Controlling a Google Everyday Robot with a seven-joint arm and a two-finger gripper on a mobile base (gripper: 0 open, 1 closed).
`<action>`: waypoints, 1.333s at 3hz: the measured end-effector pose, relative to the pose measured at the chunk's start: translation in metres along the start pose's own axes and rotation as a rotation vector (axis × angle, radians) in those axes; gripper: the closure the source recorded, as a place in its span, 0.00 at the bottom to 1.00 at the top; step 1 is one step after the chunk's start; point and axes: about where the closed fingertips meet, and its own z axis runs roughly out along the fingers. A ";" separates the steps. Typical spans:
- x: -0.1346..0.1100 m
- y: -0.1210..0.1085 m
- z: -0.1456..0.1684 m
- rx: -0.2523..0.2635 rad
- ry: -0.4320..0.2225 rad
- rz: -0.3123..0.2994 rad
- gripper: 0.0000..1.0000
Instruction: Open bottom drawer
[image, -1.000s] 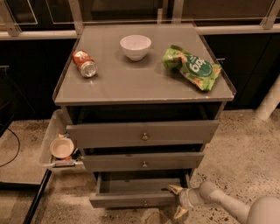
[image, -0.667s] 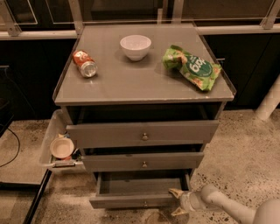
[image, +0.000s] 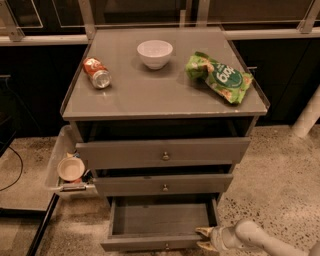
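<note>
You see the bottom drawer (image: 160, 220), a shallow, flat-walled grey box with a matte floor and a small round metal knob (image: 166, 246), pulled out at the foot of the grey cabinet (image: 160, 95). Its long axis runs left to right, and its front faces you. Your gripper (image: 202, 238) sits at the drawer's right front corner, its pale fingers (image: 204, 231) a little apart.

The matt grey bottom drawer (image: 160, 220), with its metal knob (image: 166, 246), above a speckled floor (image: 280, 190). The smooth, pale plastic gripper (image: 204, 238) sits at its right front corner. Above: glossy white bowl (image: 155, 53), shiny crinkled bag (image: 220, 77), metal can (image: 97, 72).
</note>
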 end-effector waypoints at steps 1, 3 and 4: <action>0.000 0.001 0.000 0.000 -0.001 0.001 0.81; 0.000 0.001 0.000 0.000 -0.001 0.001 0.36; 0.000 0.001 0.000 0.000 -0.001 0.001 0.12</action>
